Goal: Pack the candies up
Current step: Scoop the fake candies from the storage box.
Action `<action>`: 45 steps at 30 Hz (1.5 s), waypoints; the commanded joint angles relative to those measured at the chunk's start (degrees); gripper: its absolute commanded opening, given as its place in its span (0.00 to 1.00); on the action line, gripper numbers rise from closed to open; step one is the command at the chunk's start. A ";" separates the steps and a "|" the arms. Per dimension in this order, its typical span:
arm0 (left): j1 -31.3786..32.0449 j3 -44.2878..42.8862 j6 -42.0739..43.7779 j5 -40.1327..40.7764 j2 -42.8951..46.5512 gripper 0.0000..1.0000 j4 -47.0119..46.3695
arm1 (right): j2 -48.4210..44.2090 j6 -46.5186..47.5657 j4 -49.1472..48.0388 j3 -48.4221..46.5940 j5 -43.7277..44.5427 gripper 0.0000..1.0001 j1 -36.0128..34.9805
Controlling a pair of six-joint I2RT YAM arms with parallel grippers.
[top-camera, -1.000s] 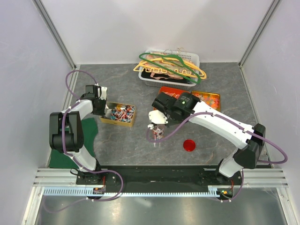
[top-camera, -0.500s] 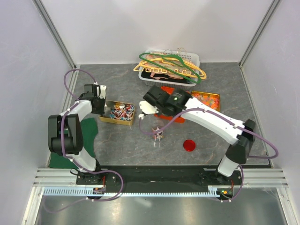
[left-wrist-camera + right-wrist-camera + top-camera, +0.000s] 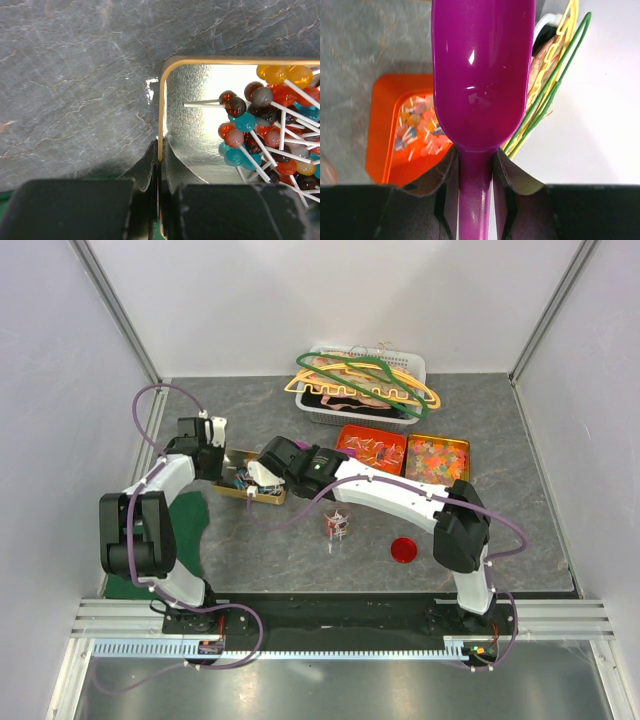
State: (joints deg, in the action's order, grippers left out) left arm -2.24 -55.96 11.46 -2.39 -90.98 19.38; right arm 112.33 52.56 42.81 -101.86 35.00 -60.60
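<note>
1. The grey table (image 3: pixel 250 420) carries a white basket (image 3: pixel 412 365) of coat hangers (image 3: pixel 350 365) at the back, well apart from the work.
2. The gold tin (image 3: pixel 161 100) sits on the left. The left gripper (image 3: pixel 160 152) is clenched on its end wall, one finger inside and one outside, pinning it.
3. The right gripper (image 3: pixel 476 161) reaches across over that tin, grasping the handle of a purple scoop (image 3: pixel 482 75) whose bowl is empty.
4. The glass jar (image 3: pixel 337 525) stands open between the arms and appears to hold a few sweets. Its red lid (image 3: pixel 404 550) lies near it, on the right.
5. The candies (image 3: pixel 265 125), small lollipops on white sticks, are heaped in the tin, away from the pinched wall.
6. The step in hand is probably loading the scoop. To do it well:
   - Drop the scoop's lip to the tin floor.
   - Push it into the heap while the left grip holds firm.
   - Lift with the bowl level.
   - Take a modest load, since the sticks may overhang and snag.
   - Tip slowly over the jar's narrow mouth.
</note>
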 commanded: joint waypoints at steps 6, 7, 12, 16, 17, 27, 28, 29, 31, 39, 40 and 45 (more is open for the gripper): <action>-0.30 -0.81 -1.53 -6.57 1.68 0.02 -2.32 | 3.59 -5.88 -14.94 -0.27 7.96 0.00 1.01; -0.40 -0.73 -1.45 -7.53 2.29 0.02 -2.50 | 4.12 -5.89 -15.21 -0.35 8.93 0.00 1.36; -1.18 -0.11 -1.88 -6.93 3.79 0.02 -3.29 | 6.05 -5.62 -15.30 -1.58 13.33 0.00 2.85; -3.29 0.77 -2.94 -8.49 5.19 0.02 -4.43 | 6.32 -5.44 -13.46 -1.67 14.22 0.00 4.17; -3.82 0.94 -3.46 -9.11 5.72 0.02 -4.61 | 6.41 -5.45 -12.67 -1.76 14.30 0.00 4.26; -6.90 3.05 -4.87 -18.42 9.94 0.02 -7.16 | 6.85 -7.20 -7.66 -0.35 9.83 0.00 5.23; -6.90 3.14 -4.87 -19.13 10.12 0.02 -7.42 | 6.93 -7.81 -7.13 -0.53 9.04 0.00 5.23; -6.99 3.40 -4.87 -19.66 10.21 0.02 -7.51 | 6.93 -7.99 -6.43 -0.96 7.03 0.00 5.05; -6.99 3.49 -4.96 -20.28 10.56 0.02 -7.60 | 7.11 -8.43 -5.19 -1.23 5.87 0.00 5.05; -6.99 3.49 -4.87 -19.84 10.03 0.02 -7.69 | 5.88 -9.75 -3.35 -0.44 0.35 0.00 4.44; -7.08 3.58 -4.79 -19.76 9.95 0.02 -7.69 | 5.44 -9.93 -2.82 -0.44 -0.89 0.00 4.44; -6.99 3.41 -4.87 -18.79 9.42 0.02 -7.69 | 1.31 -10.81 0.17 -0.88 -9.24 0.00 3.82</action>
State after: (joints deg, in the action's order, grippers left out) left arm -9.19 -52.10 9.21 -18.76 -82.70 15.55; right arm 118.87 43.66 40.18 -102.04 33.17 -55.94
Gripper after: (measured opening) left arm 0.033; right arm 0.336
